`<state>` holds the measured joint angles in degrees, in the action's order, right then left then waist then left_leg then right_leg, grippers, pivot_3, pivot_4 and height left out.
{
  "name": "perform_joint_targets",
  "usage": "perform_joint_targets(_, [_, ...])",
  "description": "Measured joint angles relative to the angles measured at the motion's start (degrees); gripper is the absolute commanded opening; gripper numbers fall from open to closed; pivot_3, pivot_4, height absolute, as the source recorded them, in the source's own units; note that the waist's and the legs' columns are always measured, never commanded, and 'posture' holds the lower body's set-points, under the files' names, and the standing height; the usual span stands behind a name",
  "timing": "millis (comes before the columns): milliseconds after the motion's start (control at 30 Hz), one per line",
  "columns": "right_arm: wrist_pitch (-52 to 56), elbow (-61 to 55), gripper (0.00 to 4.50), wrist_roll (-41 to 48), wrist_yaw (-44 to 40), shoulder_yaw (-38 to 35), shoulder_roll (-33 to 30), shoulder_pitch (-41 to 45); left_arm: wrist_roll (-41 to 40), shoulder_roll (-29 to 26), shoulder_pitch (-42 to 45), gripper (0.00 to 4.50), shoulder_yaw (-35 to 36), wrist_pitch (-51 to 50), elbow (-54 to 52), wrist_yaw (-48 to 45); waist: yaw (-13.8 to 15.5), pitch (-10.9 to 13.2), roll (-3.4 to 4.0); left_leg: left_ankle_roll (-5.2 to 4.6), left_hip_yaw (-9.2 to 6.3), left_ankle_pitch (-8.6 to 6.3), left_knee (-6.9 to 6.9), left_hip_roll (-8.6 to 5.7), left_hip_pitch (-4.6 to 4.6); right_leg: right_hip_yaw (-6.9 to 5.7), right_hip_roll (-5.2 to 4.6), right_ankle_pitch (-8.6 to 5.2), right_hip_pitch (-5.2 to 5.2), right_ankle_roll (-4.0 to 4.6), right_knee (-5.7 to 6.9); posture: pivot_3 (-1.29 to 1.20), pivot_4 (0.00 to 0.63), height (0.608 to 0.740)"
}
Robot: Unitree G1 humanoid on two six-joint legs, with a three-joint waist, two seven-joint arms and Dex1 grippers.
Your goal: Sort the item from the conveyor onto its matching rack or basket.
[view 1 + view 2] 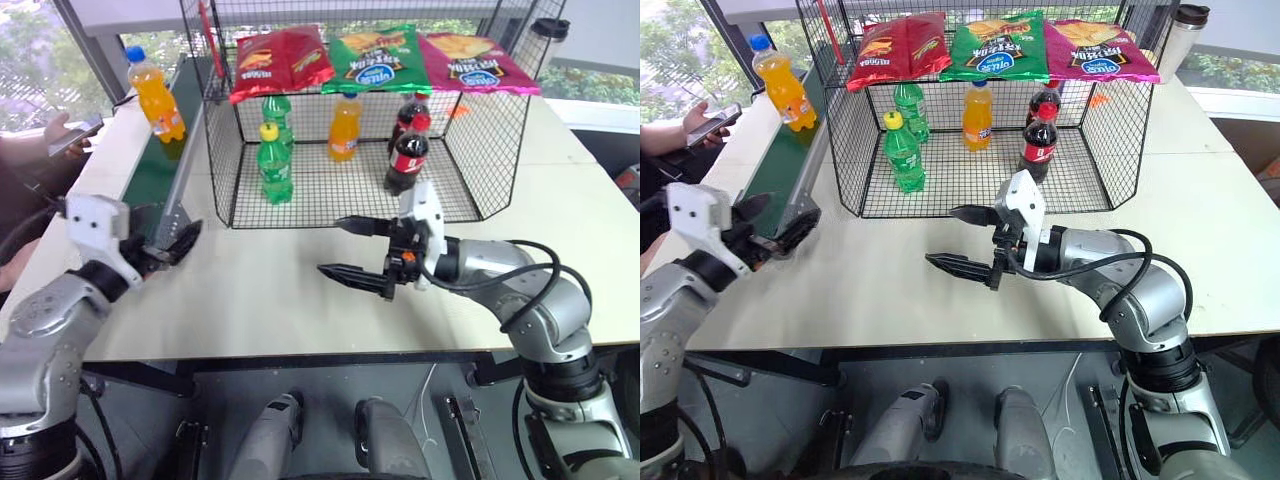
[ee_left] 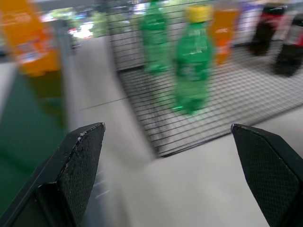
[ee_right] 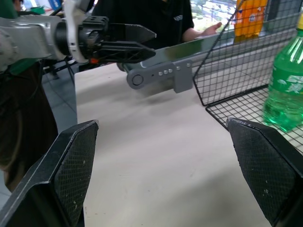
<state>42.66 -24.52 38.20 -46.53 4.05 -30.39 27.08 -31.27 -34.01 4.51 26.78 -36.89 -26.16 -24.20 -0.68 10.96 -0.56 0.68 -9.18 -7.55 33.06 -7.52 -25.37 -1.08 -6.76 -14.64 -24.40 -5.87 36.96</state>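
Note:
The item, an orange soda bottle [image 1: 158, 95] with a blue cap, stands upright on the dark green conveyor [image 1: 160, 170] at the far left. The black wire-mesh cage [image 1: 470, 170] stands beside the belt, with a similar orange bottle [image 1: 344, 127] inside it. My left gripper [image 1: 170, 235] is open and empty at the conveyor's near end, well short of the item [image 2: 28, 42]. In front of the cage, my right gripper [image 1: 330, 245] hangs open over the table, pointing left with nothing between its fingers. The right wrist view takes in the left gripper [image 3: 128, 40] and the belt's end roller [image 3: 161, 78].
Inside the cage stand two green bottles [image 1: 274, 162] and two cola bottles [image 1: 408, 155]. Three snack bags [image 1: 380, 55] lie across its top. A person's hand holding a phone [image 1: 62, 130] is at the far left beside the conveyor. A tumbler [image 1: 547, 35] stands behind the cage.

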Motion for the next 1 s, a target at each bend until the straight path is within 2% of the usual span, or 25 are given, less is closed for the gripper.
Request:
perform_joint_targets(367, [-3.5,2.9,4.46,-3.2,-1.3,2.5,0.7,0.4,5.3,1.1,-1.6,4.5,2.2,6.1,9.1,3.6,0.1,0.0,-0.01,0.0,0.11,0.0,-0.02,0.0,-0.01,0.11,0.0,0.01,-0.03,0.01,-0.04,0.0,0.15,0.739])
perform_joint_targets(633, [-4.0,3.4,4.46,-3.6,-1.5,2.5,0.8,0.4,5.8,1.9,-1.4,4.5,2.2,7.5,10.8,4.4,0.0,0.0,-0.01,0.0,0.11,-0.01,-0.03,0.0,-0.01,0.12,0.0,0.0,-0.04,0.0,-0.03,0.0,0.15,0.739])
perform_joint_targets(1000, [-4.1,3.4,4.46,-3.9,0.0,2.5,1.5,0.4,10.4,1.9,2.7,4.5,0.9,11.5,15.0,7.3,0.0,0.0,-0.01,0.0,0.14,-0.01,-0.04,0.0,-0.01,0.13,0.0,0.02,-0.06,-0.01,-0.03,0.0,0.15,0.739])
